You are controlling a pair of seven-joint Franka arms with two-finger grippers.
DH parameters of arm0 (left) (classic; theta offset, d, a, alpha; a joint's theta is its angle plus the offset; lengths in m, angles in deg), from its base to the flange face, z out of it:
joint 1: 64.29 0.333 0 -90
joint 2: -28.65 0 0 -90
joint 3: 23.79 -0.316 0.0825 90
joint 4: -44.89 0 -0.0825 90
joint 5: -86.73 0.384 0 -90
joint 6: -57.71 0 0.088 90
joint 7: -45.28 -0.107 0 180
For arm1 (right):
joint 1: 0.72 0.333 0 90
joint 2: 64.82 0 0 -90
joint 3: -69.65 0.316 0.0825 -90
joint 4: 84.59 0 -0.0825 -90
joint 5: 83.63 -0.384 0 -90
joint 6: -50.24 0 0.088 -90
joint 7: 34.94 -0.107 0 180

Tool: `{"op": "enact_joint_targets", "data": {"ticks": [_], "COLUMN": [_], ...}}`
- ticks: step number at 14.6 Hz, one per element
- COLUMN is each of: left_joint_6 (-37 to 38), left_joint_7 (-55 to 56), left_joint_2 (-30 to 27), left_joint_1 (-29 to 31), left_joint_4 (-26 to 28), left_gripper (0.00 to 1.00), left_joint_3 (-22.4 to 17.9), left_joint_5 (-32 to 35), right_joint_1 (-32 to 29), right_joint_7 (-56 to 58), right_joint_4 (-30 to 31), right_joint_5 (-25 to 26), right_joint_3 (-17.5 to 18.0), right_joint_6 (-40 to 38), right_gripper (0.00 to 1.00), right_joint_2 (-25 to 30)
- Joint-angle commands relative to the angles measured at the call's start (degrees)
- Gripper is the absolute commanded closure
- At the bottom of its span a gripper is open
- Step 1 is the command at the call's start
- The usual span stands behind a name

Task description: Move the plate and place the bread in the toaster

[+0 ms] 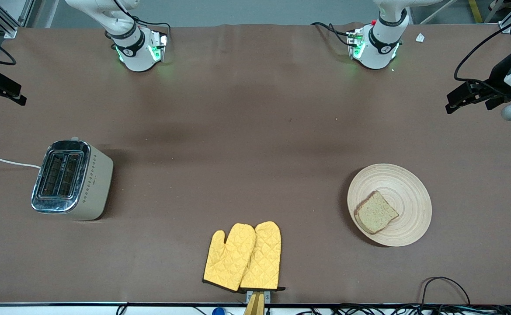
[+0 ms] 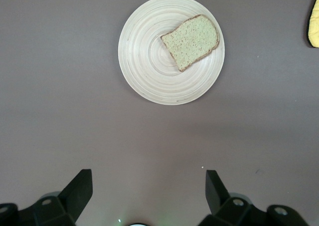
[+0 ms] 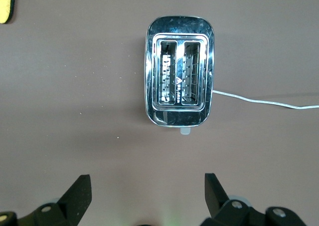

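Observation:
The light tan wooden plate [image 1: 408, 192] lies toward the left arm's end of the table with the brown speckled bread [image 1: 376, 212] flat on it. The beige toaster [image 1: 72, 179] stands toward the right arm's end, both slots empty, its white cord [image 1: 6, 162] running off the table's end. My left gripper [image 1: 449, 103] hangs open and empty over bare table; its wrist view shows the plate [image 2: 149, 51] and bread [image 2: 192, 40] below its open gripper [image 2: 148, 186]. My right gripper [image 1: 6, 89] hangs open and empty; its wrist view shows the toaster [image 3: 179, 71] below its open gripper [image 3: 148, 186].
A pair of yellow quilted oven mitts [image 1: 244, 257] lies near the table's front edge, between toaster and plate. A mitt edge shows in the left wrist view [image 2: 314, 16] and the right wrist view [image 3: 5, 4]. The brown table [image 1: 246, 131] spreads between the arm bases.

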Motion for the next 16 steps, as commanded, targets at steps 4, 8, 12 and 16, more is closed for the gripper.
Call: {"op": "enact_joint_targets", "data": {"ticks": [4,8,12,16], "left_joint_6": [0.73,0.04,-9.70,-16.39], "left_joint_7": [-1.07,-7.02,-13.37,-18.37], "left_joint_2": [2.73,10.28,18.09,27.85], "left_joint_1": [0.28,2.21,10.55,17.14], "left_joint_4": [-4.04,-10.46,-10.20,-10.20], "left_gripper": [0.00,0.00,0.00,0.00], "left_joint_3": [-0.41,-4.71,-4.98,-4.98], "left_joint_5": [0.07,-0.98,-11.41,-22.74], "right_joint_1": [0.12,1.08,1.97,1.88], "right_joint_7": [-0.49,-0.49,-0.49,-0.49], "right_joint_4": [2.92,2.92,2.83,2.83], "right_joint_5": [-0.75,-0.75,-0.67,-0.67], "right_joint_3": [0.42,0.60,0.51,0.42], "right_joint_6": [0.57,0.49,0.48,0.31], "right_gripper": [0.00,0.00,0.00,0.00], "right_joint_2": [2.52,2.43,2.52,2.61]}}
